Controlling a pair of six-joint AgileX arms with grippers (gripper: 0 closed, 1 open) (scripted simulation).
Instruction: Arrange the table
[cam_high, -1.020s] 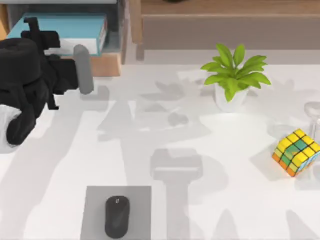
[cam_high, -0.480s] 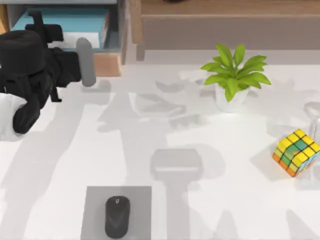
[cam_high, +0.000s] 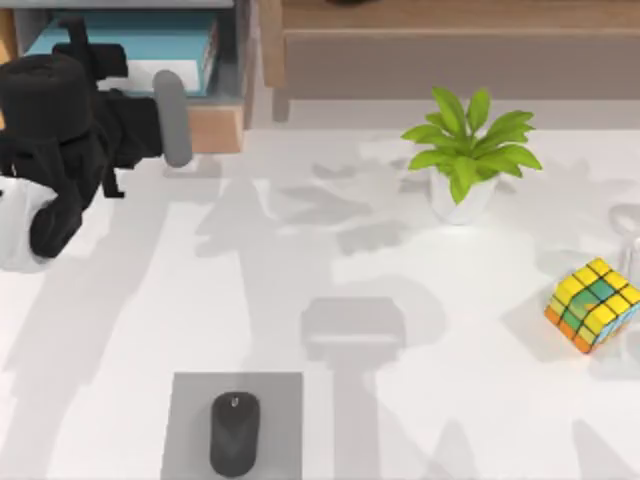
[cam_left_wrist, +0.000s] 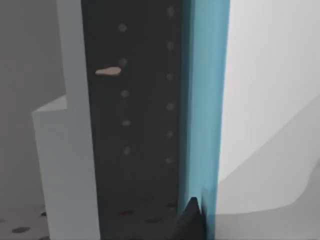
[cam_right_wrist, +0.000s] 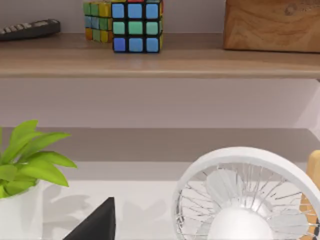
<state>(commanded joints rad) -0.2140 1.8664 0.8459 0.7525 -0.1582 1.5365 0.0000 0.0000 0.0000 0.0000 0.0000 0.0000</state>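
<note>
Table (cam_high: 330, 250): left gripper (cam_high: 172, 118) at far-left corner by shelf unit (cam_high: 225, 125), touching teal book (cam_high: 130, 50); finger opening: cannot tell.

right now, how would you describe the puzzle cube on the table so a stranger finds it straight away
Start at the white table and go to its right edge, below the potted plant. The puzzle cube sits tilted there, mostly yellow with green and orange squares, the only many-coloured thing on the tabletop.
</note>
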